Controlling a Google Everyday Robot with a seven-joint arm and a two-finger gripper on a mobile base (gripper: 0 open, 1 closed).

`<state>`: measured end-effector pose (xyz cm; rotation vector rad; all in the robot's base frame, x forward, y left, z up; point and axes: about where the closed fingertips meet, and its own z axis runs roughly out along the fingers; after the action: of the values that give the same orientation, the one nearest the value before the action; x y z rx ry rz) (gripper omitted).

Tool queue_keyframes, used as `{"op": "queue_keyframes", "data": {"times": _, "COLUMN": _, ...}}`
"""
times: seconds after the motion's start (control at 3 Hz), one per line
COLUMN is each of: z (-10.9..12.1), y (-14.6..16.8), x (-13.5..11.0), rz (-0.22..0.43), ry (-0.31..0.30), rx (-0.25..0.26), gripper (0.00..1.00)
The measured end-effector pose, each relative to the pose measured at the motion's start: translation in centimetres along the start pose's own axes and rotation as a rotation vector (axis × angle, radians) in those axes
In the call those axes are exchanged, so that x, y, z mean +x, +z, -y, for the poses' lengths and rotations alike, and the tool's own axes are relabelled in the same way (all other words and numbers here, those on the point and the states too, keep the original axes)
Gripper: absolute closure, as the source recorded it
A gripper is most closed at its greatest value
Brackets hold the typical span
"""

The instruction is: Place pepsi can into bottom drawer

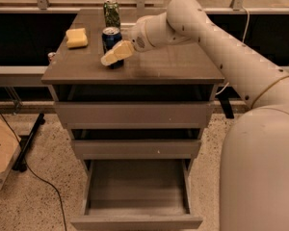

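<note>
The pepsi can (110,36), dark blue with a silver top, stands upright on the grey-brown cabinet's top (173,64), towards its left. My gripper (113,56) reaches in from the right on the white arm (216,37). It is right at the can's front lower side and covers part of it. The bottom drawer (135,220) is pulled open below, a wide shallow tray with nothing in it. The two drawers above it are closed.
A green patterned can (111,13) stands at the back of the cabinet top, behind the pepsi can. A yellow sponge (77,37) lies at the left. A cardboard box (0,153) and a black cable (43,182) are on the floor at the left.
</note>
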<state>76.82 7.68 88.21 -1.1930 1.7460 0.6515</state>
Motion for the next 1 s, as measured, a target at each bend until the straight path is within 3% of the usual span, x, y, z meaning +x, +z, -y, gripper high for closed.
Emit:
{"op": "queue_keyframes", "data": {"times": 0.67, "z": 0.43, "y": 1.86, "x": -1.17, "rz": 0.088, "ry": 0.031, "rx": -0.021, "gripper": 0.42}}
{"op": "queue_keyframes", "data": {"times": 1.0, "z": 0.05, "y": 0.93, "x": -1.43, "rz": 0.096, "ry": 0.025, "rx": -0.021, "gripper": 0.65}}
